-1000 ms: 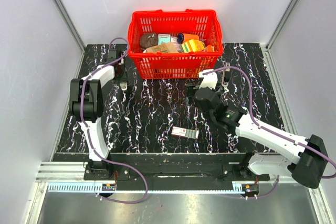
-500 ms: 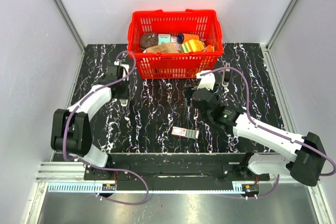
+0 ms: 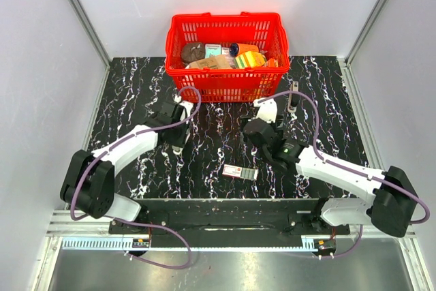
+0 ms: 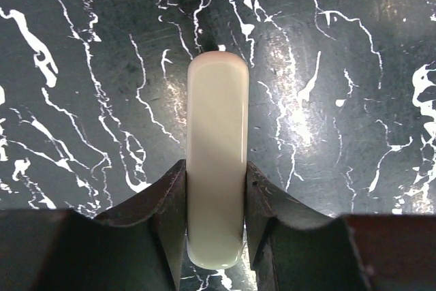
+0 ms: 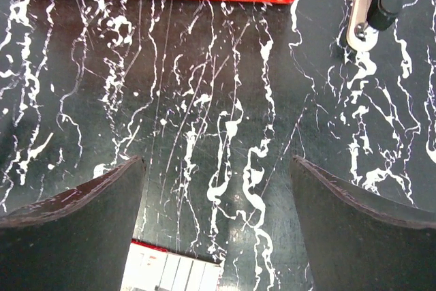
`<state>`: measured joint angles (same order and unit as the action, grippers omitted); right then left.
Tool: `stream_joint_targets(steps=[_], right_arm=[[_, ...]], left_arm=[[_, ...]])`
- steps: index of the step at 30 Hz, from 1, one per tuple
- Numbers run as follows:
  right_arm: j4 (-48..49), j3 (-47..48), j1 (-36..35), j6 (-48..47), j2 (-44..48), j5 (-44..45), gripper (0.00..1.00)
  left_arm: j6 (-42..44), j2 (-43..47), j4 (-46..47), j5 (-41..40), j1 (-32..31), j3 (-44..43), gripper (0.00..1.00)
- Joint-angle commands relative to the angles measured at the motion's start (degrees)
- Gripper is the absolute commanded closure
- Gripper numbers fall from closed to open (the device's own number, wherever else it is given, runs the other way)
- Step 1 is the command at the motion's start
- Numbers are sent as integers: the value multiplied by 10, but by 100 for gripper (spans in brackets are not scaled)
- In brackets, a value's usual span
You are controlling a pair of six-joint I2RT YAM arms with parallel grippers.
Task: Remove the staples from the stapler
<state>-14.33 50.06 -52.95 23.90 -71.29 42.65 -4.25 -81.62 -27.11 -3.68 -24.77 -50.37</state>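
Currently, stapler (image 4: pixel 216 161): pinched by left gripper (image 4: pixel 216 172), just left of worktop centre. Right gripper (image 5: pixel 218 168): spread, empty, near centre. Step: stapler secured; next probably calls for right gripper to open its magazine.

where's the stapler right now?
The stapler is clamped in the left gripper, centre of the left wrist view. From the top camera that is left of centre, just in front of the red basket, near its left corner.

The stapler (image 4: pixel 216 114) in the left pincer (image 4: pixel 216 172) sits left of the box (image 3: pixel 240 172), before the basket (image 3: pixel 225 86).
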Motion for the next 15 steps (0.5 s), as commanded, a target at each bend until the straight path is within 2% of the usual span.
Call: stream_joint_targets(steps=[1,7,15], right_arm=[[-30,10,-6,34,-15,29,8],[-68,50,-7,44,-41,32,8],[-53,50,-8,60,-51,2,8]], left_arm=[[-46,-8,31,0,-11,-6,86],[-92,-17,47,2,-15,7,85],[-110,-33,54,10,-31,19,83]])
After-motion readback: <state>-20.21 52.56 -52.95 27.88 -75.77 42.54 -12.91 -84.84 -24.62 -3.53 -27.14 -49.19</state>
